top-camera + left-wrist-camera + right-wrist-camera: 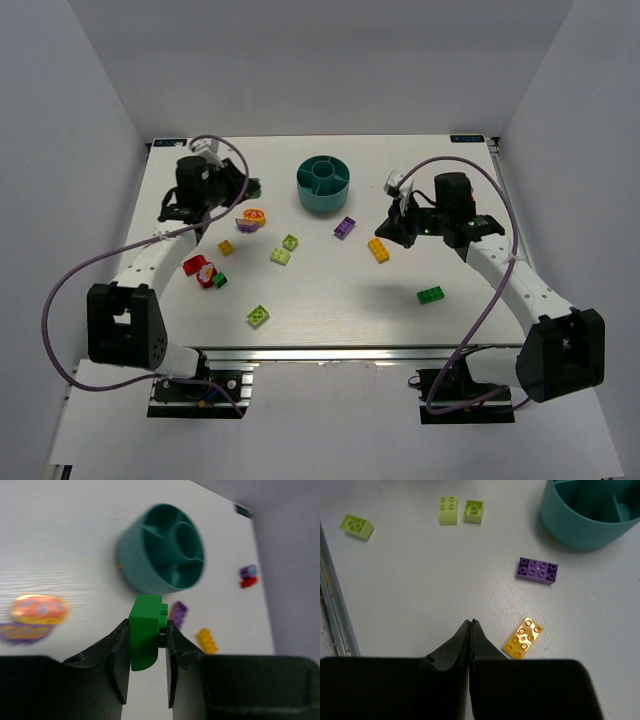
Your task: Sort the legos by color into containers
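My left gripper [147, 626] is shut on a dark green lego [145, 630] and holds it off the table, left of the round teal bowl [303, 192] with its wedge containers [134, 565]. In the top view this gripper [243, 188] hangs at the back left. My right gripper [471, 623] is shut with nothing in it, near an orange lego [523, 637] and right of the bowl [580, 530]. A purple lego [537, 570] lies between that orange one and the bowl. In the top view the right gripper [392, 224] is above the orange lego [378, 249].
Lime legos lie mid-table [290, 242], [280, 256] and near the front [258, 316]. Another dark green lego [431, 294] sits front right. A red cluster [200, 270], a small yellow lego [226, 247] and an orange-purple pile [251, 219] lie at the left.
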